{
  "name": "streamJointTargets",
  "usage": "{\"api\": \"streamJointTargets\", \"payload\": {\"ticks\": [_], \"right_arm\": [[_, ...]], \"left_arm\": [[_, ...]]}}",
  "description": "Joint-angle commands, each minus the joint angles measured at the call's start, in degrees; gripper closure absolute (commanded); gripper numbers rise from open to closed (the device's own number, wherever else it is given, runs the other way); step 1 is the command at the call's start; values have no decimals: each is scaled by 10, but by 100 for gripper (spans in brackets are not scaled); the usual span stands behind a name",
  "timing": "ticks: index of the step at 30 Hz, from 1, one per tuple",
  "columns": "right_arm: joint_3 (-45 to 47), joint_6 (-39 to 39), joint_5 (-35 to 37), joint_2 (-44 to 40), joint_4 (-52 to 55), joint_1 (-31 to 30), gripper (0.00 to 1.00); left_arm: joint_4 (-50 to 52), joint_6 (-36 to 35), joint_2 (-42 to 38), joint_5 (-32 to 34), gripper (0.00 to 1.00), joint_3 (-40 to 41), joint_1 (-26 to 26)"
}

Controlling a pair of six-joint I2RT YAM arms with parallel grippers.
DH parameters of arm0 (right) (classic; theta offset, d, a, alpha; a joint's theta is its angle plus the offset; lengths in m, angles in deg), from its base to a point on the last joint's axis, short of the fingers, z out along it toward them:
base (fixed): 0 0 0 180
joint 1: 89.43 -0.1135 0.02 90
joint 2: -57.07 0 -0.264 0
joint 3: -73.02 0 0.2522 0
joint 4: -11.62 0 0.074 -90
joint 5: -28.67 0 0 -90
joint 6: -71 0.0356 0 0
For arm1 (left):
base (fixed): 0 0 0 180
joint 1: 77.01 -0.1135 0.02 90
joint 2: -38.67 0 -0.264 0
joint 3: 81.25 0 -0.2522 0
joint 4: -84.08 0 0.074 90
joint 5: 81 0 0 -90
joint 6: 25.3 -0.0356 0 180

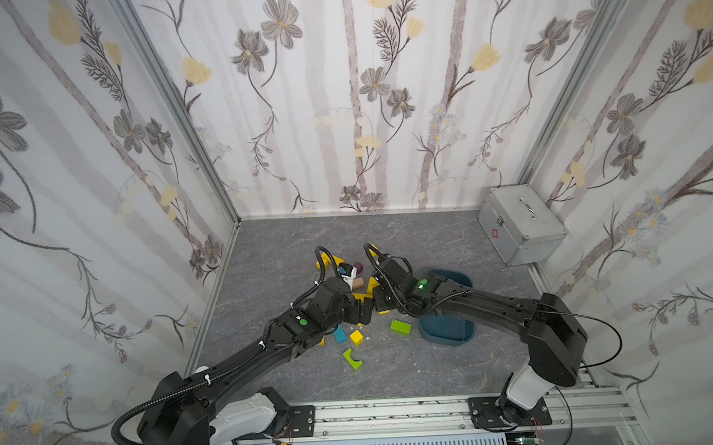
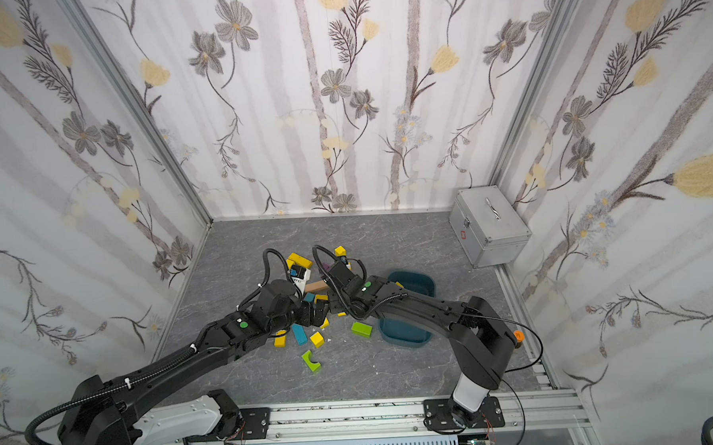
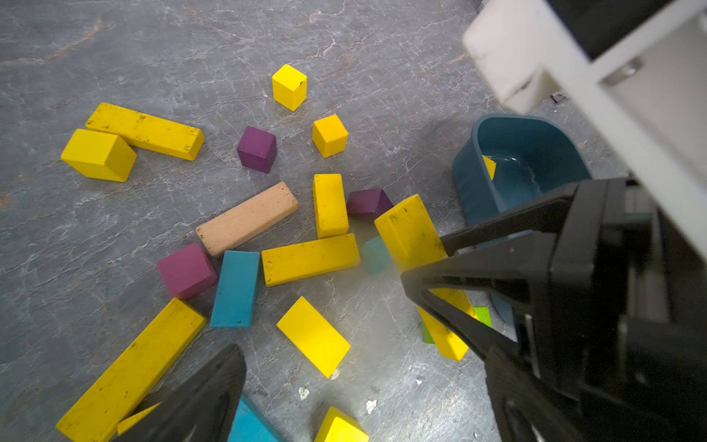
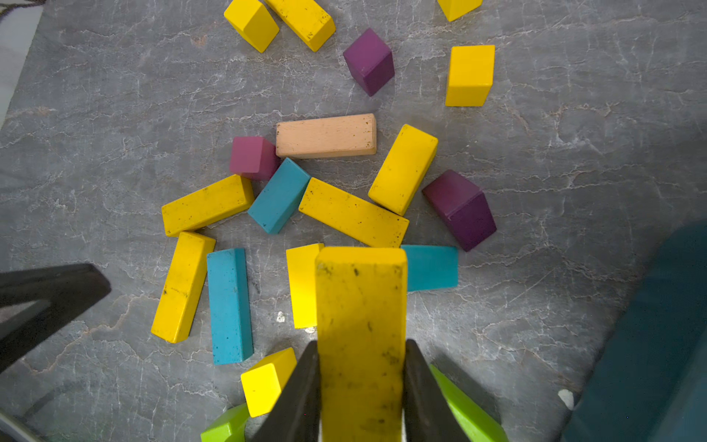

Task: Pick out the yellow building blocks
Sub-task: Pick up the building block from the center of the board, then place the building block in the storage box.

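My right gripper (image 4: 361, 344) is clamped on a scuffed yellow bar (image 4: 361, 306), one black finger pressed to each long side, with the bar sticking out well past the fingertips. In the left wrist view the bar stands tilted just beside the blue tub (image 3: 470, 183); I cannot tell whether its lower end touches the floor (image 3: 114, 229). My left gripper (image 1: 359, 312) hangs over the near side of the pile with its jaws spread wide and nothing between them. The rest of the yellow blocks (image 3: 310, 260) lie scattered flat on the floor between the two arms, cubes and longer bars mixed together. They are mixed with a peach bar (image 3: 246, 218), purple cubes (image 3: 256, 149) and blue blocks (image 3: 235, 289). One yellow piece (image 3: 489, 166) already sits inside the tub, against its wall. In both top views two green blocks (image 1: 400, 326) lie near me, one just beside the tub and the other farther left, and a metal case (image 1: 520, 224) stands in the far right corner, well apart from the pile.
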Motion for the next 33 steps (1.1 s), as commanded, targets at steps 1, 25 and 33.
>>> {"api": "streamJointTargets", "payload": {"ticks": [1,25,33], "right_arm": [[12,-5,3,-14,-35,10,73],[125,3,18,-120,-35,76,73],[176,5,15,-158,-38,125,73]], "left_arm": [[-31,8,10,0,2,-12,0],[-66,42,180,-82,7,-125,1],[-50,57,258,-121,11,-192,9]]}}
